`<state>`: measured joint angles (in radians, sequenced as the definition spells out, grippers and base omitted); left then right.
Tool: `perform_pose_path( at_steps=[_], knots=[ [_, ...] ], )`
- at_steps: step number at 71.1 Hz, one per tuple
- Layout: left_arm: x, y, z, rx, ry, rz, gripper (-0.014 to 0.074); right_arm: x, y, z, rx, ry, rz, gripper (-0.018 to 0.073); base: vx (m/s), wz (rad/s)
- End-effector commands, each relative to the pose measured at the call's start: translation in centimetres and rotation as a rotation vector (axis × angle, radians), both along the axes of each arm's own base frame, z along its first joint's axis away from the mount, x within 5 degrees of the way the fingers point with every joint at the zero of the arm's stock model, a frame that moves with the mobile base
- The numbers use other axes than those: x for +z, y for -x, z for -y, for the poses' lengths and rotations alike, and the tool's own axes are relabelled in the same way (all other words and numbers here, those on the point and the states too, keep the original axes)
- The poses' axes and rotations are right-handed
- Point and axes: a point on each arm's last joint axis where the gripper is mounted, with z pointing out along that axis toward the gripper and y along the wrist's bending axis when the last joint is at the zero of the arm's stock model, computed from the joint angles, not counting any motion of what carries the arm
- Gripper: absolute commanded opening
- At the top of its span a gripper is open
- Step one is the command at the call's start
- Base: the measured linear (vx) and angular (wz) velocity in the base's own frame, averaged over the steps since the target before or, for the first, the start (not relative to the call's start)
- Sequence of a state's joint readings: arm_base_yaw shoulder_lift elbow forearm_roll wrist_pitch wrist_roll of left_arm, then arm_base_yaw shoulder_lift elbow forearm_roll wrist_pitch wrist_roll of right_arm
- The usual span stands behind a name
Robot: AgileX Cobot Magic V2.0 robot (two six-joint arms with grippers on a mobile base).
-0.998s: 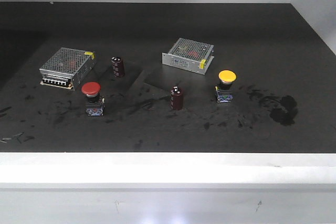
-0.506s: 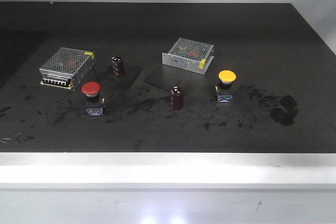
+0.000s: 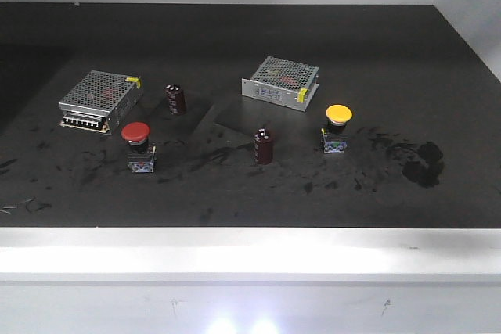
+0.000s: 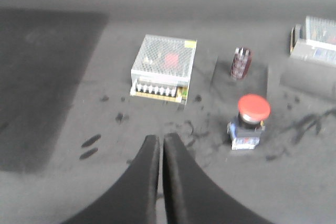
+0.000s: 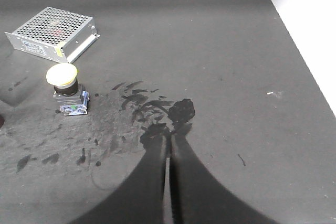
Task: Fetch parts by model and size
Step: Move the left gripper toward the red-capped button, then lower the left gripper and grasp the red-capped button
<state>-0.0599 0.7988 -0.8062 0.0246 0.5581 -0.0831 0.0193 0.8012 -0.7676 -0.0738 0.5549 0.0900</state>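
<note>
Two buttons upright on the dark bench (image 3: 235, 37), well apart. Red button (image 3: 138, 145) on the left side, yellow button (image 3: 337, 128) on the right side. Each a round cap on a small dark block. Neither one held or touched.

Behind the red button and a bit to its right, the back can (image 3: 175, 99), dark red and standing up. Behind the red button on the other side, the left box (image 3: 101, 99), silver mesh with a yellow tag on one corner. Between the two buttons, the front can (image 3: 264, 147), also standing, nearer the yellow one. Behind the yellow button and a bit to the left, the right box (image 3: 280, 82), silver mesh too. To the right of the yellow button, black smears and one big blot (image 3: 423, 163) on the bench.

Left pincer (image 4: 160, 139) with its two black fingers pressed together, nothing between them. Tips in front of the left box, red button off to the right.

Right pincer (image 5: 168, 141) together as well, only a thin line between the fingers, nothing held. Tips high above the bench, short of the blot, yellow button off to the left and further back. Neither pincer touches the bench.
</note>
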Motion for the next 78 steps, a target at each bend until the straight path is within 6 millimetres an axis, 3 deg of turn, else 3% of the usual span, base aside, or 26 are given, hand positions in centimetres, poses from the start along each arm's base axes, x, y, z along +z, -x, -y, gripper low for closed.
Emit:
perform_pose_path(
  at_steps=[1, 20, 30, 44, 56, 68, 78],
  knots=[
    [1.7, -0.2, 0.2, -0.014, 0.008, 0.100, 0.0069, 1.7, -0.2, 0.0, 0.008, 0.007, 0.102, 0.0085, 0.00, 0.00],
    [1.7, -0.2, 0.5, -0.034, 0.009, 0.100, 0.0360, 1.7, -0.2, 0.0, 0.007, 0.009, 0.100, 0.0410, 0.00, 0.00],
    [1.7, -0.2, 0.5, -0.034, 0.009, 0.103, 0.0471, 1.7, -0.2, 0.0, 0.007, 0.007, 0.100, 0.0498, 0.00, 0.00],
    [2.4, -0.6, 0.6, -0.048, -0.012, 0.100, 0.0507, 1.7, -0.2, 0.0, 0.007, 0.004, 0.100, 0.0505, 0.00, 0.00],
    [4.1, -2.0, 1.8, -0.134, -0.067, 0.023, 0.0507, 1.7, -0.2, 0.0, 0.007, 0.004, 0.100, 0.0505, 0.00, 0.00],
    [5.4, -4.5, 3.8, -0.239, -0.077, -0.050, 0.0507, 1.7, -0.2, 0.0, 0.007, 0.003, 0.101, 0.0505, 0.00, 0.00],
    [5.1, -7.5, 5.7, -0.312, -0.115, -0.119, 0.0507, 1.7, -0.2, 0.0, 0.007, 0.003, 0.101, 0.0505, 0.00, 0.00]
  ],
)
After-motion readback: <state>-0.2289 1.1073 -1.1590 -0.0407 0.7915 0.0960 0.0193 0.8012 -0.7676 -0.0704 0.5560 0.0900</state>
